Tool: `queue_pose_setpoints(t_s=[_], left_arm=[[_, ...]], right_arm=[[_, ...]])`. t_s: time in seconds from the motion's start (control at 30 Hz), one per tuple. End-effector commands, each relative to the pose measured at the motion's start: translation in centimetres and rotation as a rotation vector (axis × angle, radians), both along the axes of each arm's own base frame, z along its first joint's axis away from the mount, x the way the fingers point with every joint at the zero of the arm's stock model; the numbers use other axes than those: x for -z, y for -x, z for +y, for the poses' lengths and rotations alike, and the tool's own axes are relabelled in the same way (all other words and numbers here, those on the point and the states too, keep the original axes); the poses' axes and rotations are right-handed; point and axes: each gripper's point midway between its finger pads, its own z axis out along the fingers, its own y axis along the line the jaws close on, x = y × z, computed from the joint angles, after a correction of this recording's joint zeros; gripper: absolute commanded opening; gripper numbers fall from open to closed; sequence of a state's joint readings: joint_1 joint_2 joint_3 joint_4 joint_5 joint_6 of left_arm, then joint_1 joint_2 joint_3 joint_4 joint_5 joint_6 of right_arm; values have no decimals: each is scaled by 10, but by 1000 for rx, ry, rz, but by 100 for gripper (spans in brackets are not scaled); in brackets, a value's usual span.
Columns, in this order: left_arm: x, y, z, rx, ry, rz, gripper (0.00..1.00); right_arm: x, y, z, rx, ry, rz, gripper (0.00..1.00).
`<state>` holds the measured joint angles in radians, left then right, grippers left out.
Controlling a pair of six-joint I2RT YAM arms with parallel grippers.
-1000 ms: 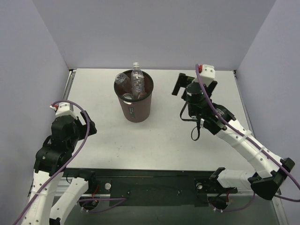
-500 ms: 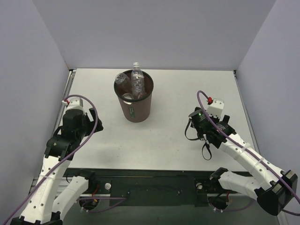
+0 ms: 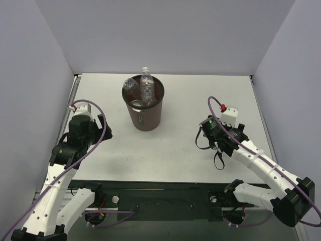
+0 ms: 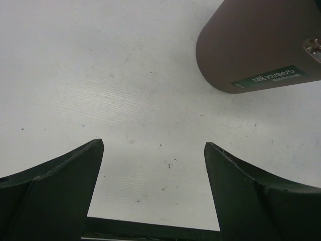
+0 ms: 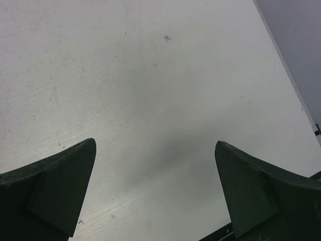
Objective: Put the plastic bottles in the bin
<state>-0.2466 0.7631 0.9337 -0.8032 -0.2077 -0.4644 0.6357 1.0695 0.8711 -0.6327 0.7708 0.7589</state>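
Both end effectors retreated, wide open and empty; crinkly bottles inside tapered bin.

White tabletop, pale lavender walls on 3 sides, even light

left gripper gaping wide over the white table | bin standing at upper right, well apart from the gripper | green label showing on its wall

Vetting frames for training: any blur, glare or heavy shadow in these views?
Top external: sharp, even light, bin clear. Left wrist: bin's label legible, fingers dark. Right wrist: soft shadow on the table, no glare.
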Motion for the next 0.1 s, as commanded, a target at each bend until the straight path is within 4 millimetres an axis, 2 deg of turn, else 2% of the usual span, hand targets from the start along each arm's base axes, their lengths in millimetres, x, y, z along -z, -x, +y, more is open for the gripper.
queue_pose_setpoints(t_s=[0.0,0.07], left_arm=[[-10,-7,-5,13,31,-46,93],[-12,-7,-5,13,30,-49,93]], right_arm=[[-20,-3,-1,1,2,-46,100],[-29,-4,0,-6,-12,-72,100]])
